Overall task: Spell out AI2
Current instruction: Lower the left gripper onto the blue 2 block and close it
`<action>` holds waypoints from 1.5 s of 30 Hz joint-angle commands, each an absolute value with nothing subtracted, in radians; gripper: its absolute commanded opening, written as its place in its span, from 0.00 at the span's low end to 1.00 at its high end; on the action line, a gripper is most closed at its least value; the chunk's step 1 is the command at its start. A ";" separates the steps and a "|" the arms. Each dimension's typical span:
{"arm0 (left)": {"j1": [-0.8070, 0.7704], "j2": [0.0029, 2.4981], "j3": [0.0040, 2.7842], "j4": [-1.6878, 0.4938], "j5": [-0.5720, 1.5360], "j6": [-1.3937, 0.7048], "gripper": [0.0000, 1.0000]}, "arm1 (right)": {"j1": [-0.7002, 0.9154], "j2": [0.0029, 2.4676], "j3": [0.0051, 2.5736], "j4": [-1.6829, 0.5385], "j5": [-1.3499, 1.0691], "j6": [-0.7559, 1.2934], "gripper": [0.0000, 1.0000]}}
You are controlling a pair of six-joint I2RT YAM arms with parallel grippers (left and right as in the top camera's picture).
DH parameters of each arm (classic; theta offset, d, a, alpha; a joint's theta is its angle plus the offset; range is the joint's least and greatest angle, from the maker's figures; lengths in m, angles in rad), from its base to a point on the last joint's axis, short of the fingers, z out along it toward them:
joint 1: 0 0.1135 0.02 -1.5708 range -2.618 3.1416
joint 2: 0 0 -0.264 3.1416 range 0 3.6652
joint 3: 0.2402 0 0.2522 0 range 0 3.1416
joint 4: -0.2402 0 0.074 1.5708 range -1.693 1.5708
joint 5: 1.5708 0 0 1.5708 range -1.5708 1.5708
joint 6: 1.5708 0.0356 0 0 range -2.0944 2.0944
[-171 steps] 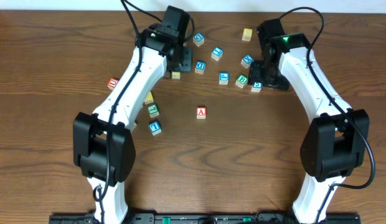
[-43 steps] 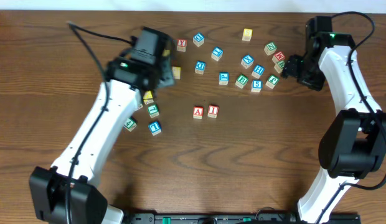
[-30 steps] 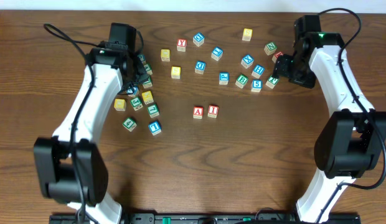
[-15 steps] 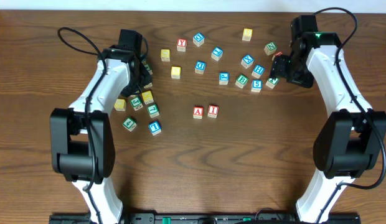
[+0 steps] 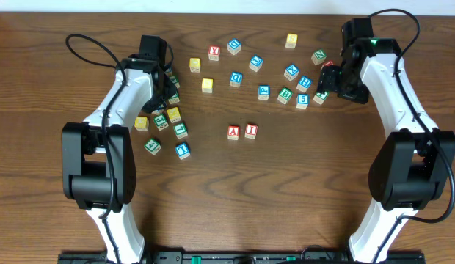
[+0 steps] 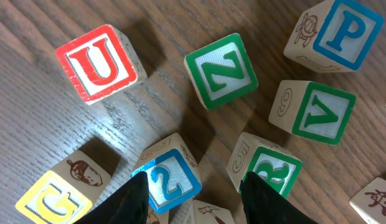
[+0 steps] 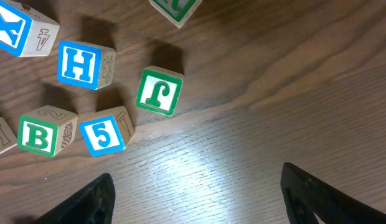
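Note:
The red A cube [image 5: 233, 132] and the red I cube [image 5: 250, 130] stand side by side at the table's middle, the I on the right. My left gripper [image 5: 166, 93] hangs over the left cluster of cubes. In the left wrist view the blue 2 cube [image 6: 174, 180] lies between the fingers of that gripper [image 6: 196, 200], close to the left one; the jaws are open wider than the cube. My right gripper [image 5: 329, 82] is open over bare wood [image 7: 199, 205], holding nothing.
Around the 2 cube lie a red U [image 6: 99, 62], green Z [image 6: 221, 70], green V [image 6: 317, 112], green R [image 6: 274, 171] and yellow G [image 6: 53, 199]. Near the right gripper are a green J [image 7: 160, 91], blue H [image 7: 84, 64] and blue 5 [image 7: 103, 135]. A blue 1 cube [image 5: 183, 150] sits front left.
The I cube now stands beside the A. The left arm has swung back over the left cluster and settled there; the right arm has edged slightly right. Both are nearly still over the last half second.

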State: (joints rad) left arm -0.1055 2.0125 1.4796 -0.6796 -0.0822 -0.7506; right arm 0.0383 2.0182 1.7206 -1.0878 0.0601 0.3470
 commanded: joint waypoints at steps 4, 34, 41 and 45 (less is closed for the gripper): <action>-0.101 2.020 1.477 -0.687 -0.107 -0.773 0.48 | 0.043 1.990 1.719 -1.092 0.069 0.334 0.80; -0.101 2.021 1.476 -0.694 -0.133 -0.811 0.47 | 0.044 1.990 1.719 -1.092 0.069 0.335 0.80; -0.101 2.034 1.475 -0.694 -0.132 -0.822 0.47 | 0.051 1.990 1.719 -1.092 0.069 0.335 0.80; -0.101 2.059 1.475 -0.694 -0.132 -0.826 0.45 | 0.051 1.990 1.719 -1.092 0.070 0.335 0.80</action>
